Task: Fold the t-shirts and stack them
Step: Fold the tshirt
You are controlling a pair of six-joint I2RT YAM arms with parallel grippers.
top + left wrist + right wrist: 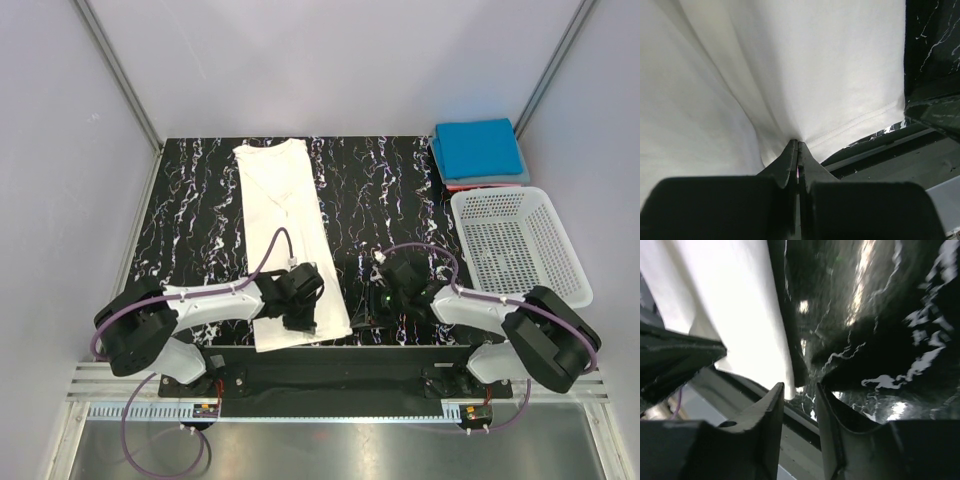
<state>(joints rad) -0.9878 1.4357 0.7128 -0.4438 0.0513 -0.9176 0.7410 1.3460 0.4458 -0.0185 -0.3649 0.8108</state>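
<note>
White shirt (285,230): lying as a long, narrow strip from upper centre-left to lower centre of the top view. It is smooth, with its hem showing at the near table edge.

Left gripper (797,150): fingers pressing together, pinching a fold of the white cloth just above the hem, with creases fanning out from the pinch.

Right gripper (799,390): fingers standing slightly apart and gripping nothing, sitting just beside the shirt's right edge, lower centre.

Blue shirt (478,148): folded square, sitting at upper right on a red shirt (480,186) that is showing only as a sliver.

Basket (518,245): white lattice, sitting just below that stack at the right edge.

Table (390,200): black with white marbling, glaring in places.

Walls (350,60): plain pale grey, enclosing the table on three sides.
</note>
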